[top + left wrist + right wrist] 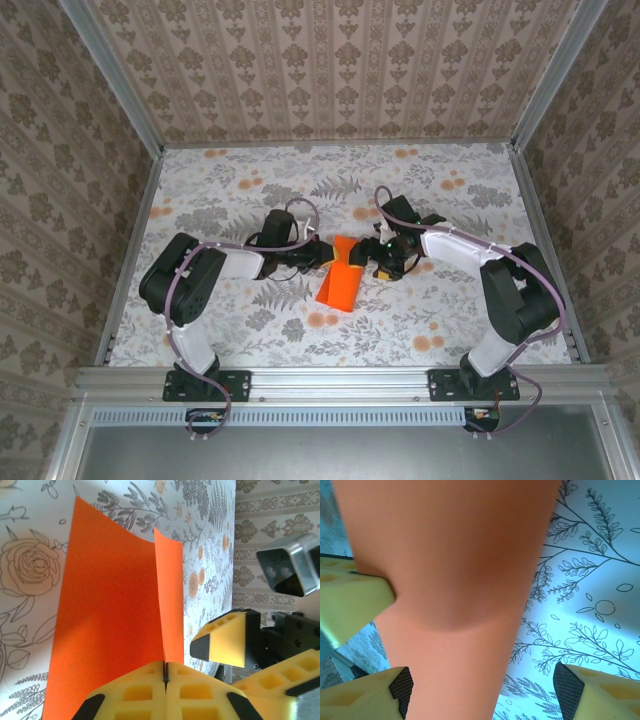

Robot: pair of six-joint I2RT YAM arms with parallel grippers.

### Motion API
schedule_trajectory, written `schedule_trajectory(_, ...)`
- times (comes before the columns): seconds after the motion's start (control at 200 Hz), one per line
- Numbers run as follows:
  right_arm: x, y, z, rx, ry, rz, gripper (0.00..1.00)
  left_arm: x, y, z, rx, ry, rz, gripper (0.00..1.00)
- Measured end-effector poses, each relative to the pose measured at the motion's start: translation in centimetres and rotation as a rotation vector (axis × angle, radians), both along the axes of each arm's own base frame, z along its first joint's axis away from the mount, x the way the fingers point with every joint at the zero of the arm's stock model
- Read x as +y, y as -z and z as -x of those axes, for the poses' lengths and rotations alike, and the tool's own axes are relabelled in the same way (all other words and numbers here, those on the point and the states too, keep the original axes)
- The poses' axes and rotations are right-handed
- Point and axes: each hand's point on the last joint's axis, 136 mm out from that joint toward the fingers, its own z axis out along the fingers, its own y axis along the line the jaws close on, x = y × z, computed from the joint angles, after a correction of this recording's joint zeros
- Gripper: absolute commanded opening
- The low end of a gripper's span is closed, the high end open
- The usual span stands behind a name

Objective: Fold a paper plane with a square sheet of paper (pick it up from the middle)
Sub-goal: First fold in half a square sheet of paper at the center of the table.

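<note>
The square sheet of paper is vivid orange and bent into a fold, with one end raised between the two grippers and the other end resting on the tablecloth. My left gripper is shut on the fold's edge. In the left wrist view its yellow jaws meet on the paper. My right gripper stands open just right of the sheet. In the right wrist view its fingertips sit wide apart, and the paper crosses the gap near the left pad without being pinched.
A floral tablecloth covers the table. Patterned walls with aluminium rails close in the left, right and far sides. One yellow finger of the right gripper hangs close to the left gripper's jaws.
</note>
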Motion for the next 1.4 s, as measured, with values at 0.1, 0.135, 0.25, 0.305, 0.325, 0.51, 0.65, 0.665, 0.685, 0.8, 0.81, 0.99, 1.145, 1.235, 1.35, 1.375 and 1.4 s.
schedule_trajectory(0.1, 0.0, 0.4, -0.1, 0.004, 0.027, -0.005, 0.74, -0.1, -0.2, -0.4, -0.008, -0.013, -0.002, 0.00)
schedule_trajectory(0.135, 0.0, 0.5, -0.2, 0.004, 0.038, -0.008, 0.74, -0.1, -0.3, -0.6, -0.012, -0.018, -0.003, 0.00)
schedule_trajectory(0.25, 0.1, 0.7, -0.7, -0.009, 0.065, -0.017, 0.71, 0.1, -0.1, -1.1, -0.011, -0.046, -0.017, 0.00)
schedule_trajectory(0.305, 0.2, 0.7, -1.1, -0.022, 0.070, -0.022, 0.70, 0.2, 0.2, -1.3, -0.004, -0.067, -0.030, 0.00)
schedule_trajectory(0.325, 0.3, 0.7, -1.3, -0.027, 0.070, -0.023, 0.70, 0.3, 0.2, -1.4, -0.003, -0.074, -0.034, 0.00)
schedule_trajectory(0.51, 0.5, 1.8, -1.9, -0.015, 0.067, -0.011, 0.68, 0.7, 1.0, -2.5, 0.019, -0.154, -0.062, 0.00)
schedule_trajectory(0.65, 0.9, 2.4, -2.7, -0.016, 0.048, -0.003, 0.66, 0.9, 2.4, -2.8, 0.053, -0.182, -0.081, 0.00)
schedule_trajectory(0.665, 0.9, 2.4, -2.8, -0.018, 0.046, -0.002, 0.65, 0.9, 2.6, -2.7, 0.057, -0.183, -0.082, 0.00)
schedule_trajectory(0.685, 1.0, 2.5, -2.9, -0.020, 0.041, -0.001, 0.65, 0.9, 2.8, -2.7, 0.062, -0.183, -0.085, 0.00)
schedule_trajectory(0.8, 1.3, 2.6, -3.6, -0.030, 0.018, 0.005, 0.62, 1.1, 3.3, -2.8, 0.074, -0.188, -0.092, 0.00)
schedule_trajectory(0.81, 1.3, 2.6, -3.7, -0.031, 0.017, 0.005, 0.62, 1.1, 3.3, -2.8, 0.075, -0.188, -0.092, 0.00)
schedule_trajectory(0.99, 1.3, 2.9, -3.7, -0.036, -0.023, 0.024, 0.58, 1.3, 3.2, -3.0, 0.074, -0.195, -0.091, 0.06)
schedule_trajectory(1.145, 1.0, 3.9, -3.3, -0.016, -0.042, 0.048, 0.51, 1.3, 3.1, -3.2, 0.079, -0.196, -0.096, 0.15)
schedule_trajectory(1.235, 0.9, 4.2, -3.2, -0.005, -0.047, 0.056, 0.48, 1.4, 3.4, -3.0, 0.086, -0.194, -0.106, 0.23)
schedule_trajectory(1.35, 0.7, 4.4, -3.2, -0.002, -0.053, 0.067, 0.43, 1.9, 3.6, -3.0, 0.088, -0.194, -0.125, 0.34)
schedule_trajectory(1.375, 0.7, 4.5, -3.1, 0.000, -0.053, 0.070, 0.43, 2.1, 3.6, -3.0, 0.093, -0.199, -0.131, 0.36)
schedule_trajectory(1.4, 0.7, 4.5, -3.1, -0.001, -0.055, 0.073, 0.43, 2.4, 3.4, -3.1, 0.092, -0.203, -0.138, 0.39)
